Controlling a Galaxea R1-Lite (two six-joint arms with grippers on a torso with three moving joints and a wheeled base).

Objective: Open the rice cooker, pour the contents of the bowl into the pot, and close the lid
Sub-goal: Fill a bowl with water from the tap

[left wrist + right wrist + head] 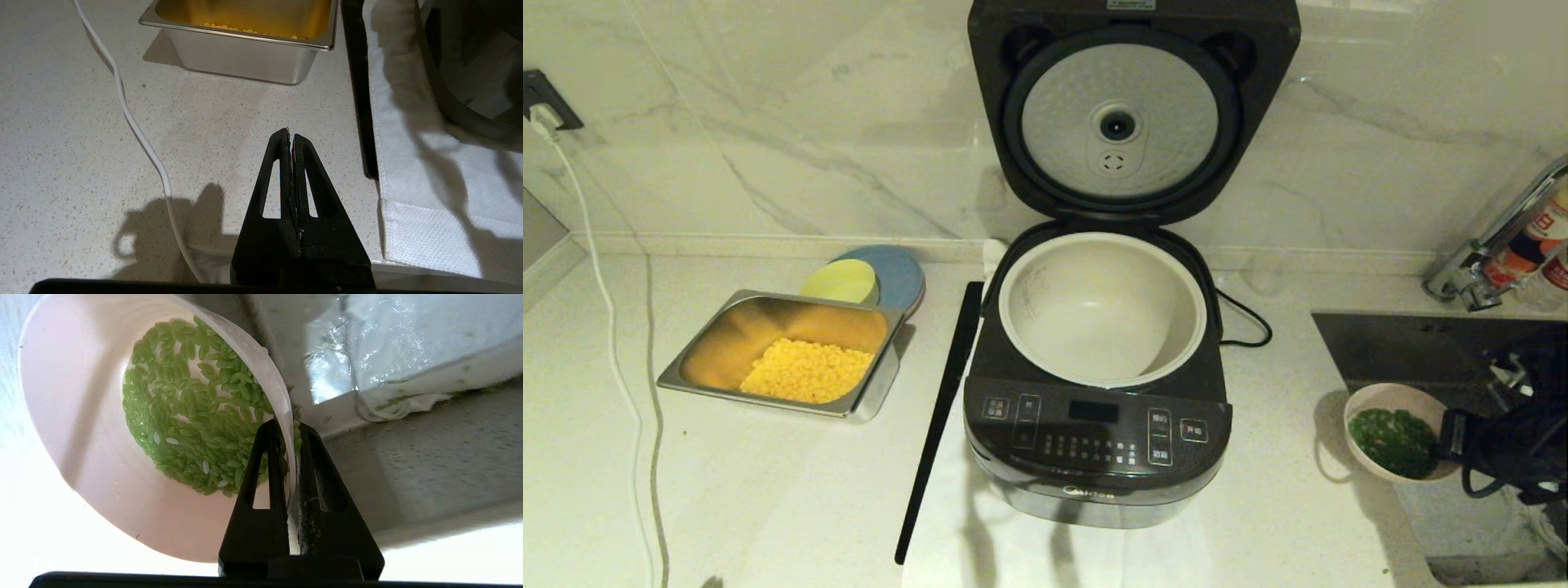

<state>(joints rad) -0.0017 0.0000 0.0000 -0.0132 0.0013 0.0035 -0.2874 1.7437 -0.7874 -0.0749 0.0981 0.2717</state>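
Note:
The dark rice cooker (pixel 1094 445) stands mid-counter with its lid (pixel 1131 122) swung up, silver dimpled underside showing. Its cream pot (pixel 1104 306) holds nothing. At the right, by the sink's edge, sits the pale pink bowl (pixel 1372 400) (pixel 73 416) with green rice-like grains (pixel 1392 441) (pixel 192 408) inside. My right gripper (pixel 1450 437) (pixel 288 433) is shut on the bowl's rim, one finger inside and one outside. My left gripper (pixel 291 134) is shut with nothing in it, low over the counter left of the cooker; the head view does not show it.
A steel tray (pixel 866 400) (pixel 245 57) of yellow corn sits left of the cooker, with a yellow-green bowl (pixel 841 282) and blue plate (pixel 898 273) behind it. A black strip (pixel 939 408) edges the white cloth (pixel 429 212) under the cooker. A white cable (pixel 605 310) runs at the left. Sink (pixel 1421 351) and tap (pixel 1494 245) lie at right.

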